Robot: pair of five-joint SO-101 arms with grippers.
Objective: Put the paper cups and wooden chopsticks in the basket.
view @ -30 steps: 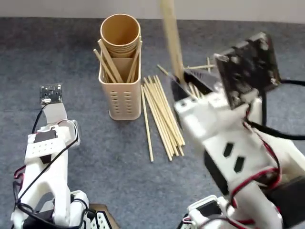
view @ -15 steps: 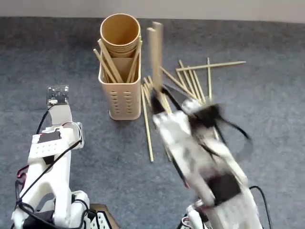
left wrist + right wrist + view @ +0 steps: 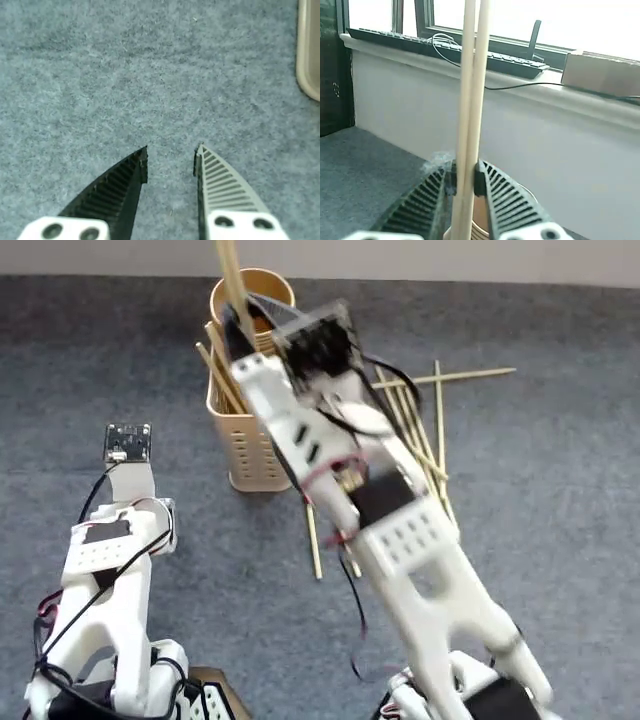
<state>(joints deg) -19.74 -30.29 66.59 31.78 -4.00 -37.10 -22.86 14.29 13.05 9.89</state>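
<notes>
grey carpeted table (image 3: pixel 140 350) under everything. stretched long across it, the right arm (image 3: pixel 400 540), set so that its load hangs above the basket opening.

basket (image 3: pixel 248 455) upright, directly below the right gripper (image 3: pixel 465 172); well off to one side of the left gripper (image 3: pixel 172 150), apart from it.

stacked paper cups (image 3: pixel 280 285) already standing inside the basket, rim just beneath the right fingertips. beside them, leaning chopsticks (image 3: pixel 222 365), also in the basket.

loose wooden chopsticks (image 3: pixel 438 410) scattered flat on the carpet, well apart from both pairs of fingers, not yet gathered.

pinched tight between the right fingers (image 3: pixel 495 195): a pair of chopsticks (image 3: pixel 472 90), side by side, gripped near the lower end and standing almost upright, most of the length rising past the fingertips. probably held this way to slide end-first down into the basket next to the cups rather than fall across the rim.

left fingers (image 3: pixel 220 180) spread apart, nothing between them, bare carpet beneath. likely parked low and clear to leave room over the basket.
</notes>
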